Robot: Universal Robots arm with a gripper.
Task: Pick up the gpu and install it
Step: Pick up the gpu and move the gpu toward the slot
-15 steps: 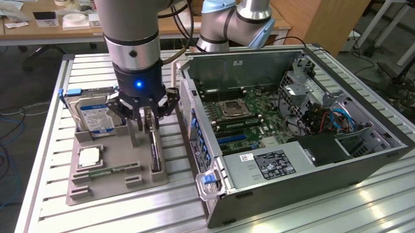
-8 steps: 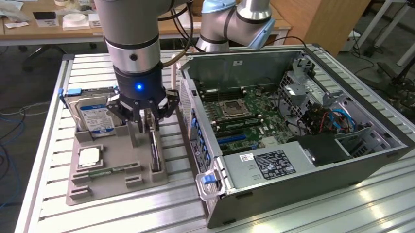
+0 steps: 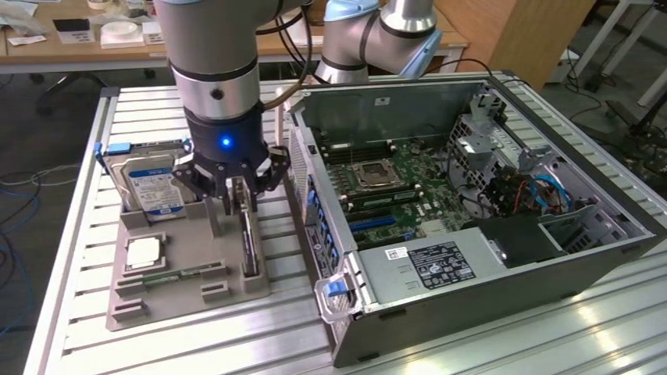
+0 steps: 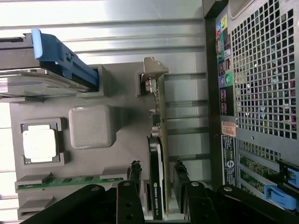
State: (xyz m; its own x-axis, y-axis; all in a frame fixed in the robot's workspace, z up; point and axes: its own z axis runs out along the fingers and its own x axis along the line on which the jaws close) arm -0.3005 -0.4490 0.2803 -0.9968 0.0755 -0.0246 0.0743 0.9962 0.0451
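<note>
On the black edge of the gpu (image 4: pixel 156 196), a small green emblem sits beside white lettering that appears to read NVIDIA. The hard drive (image 3: pixel 155 183) carries a blue-and-white label, its print too small to read. The power supply (image 3: pixel 438 262) bears a black label and a white sticker, both illegible. On the back of the computer case (image 4: pixel 261 70), an orange sticker (image 4: pixel 228 128) and a black sticker (image 4: pixel 229 161) show print that cannot be made out.

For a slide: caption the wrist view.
Open jaws straddle the gpu standing on edge in its grey tray, beside the computer case.
</note>
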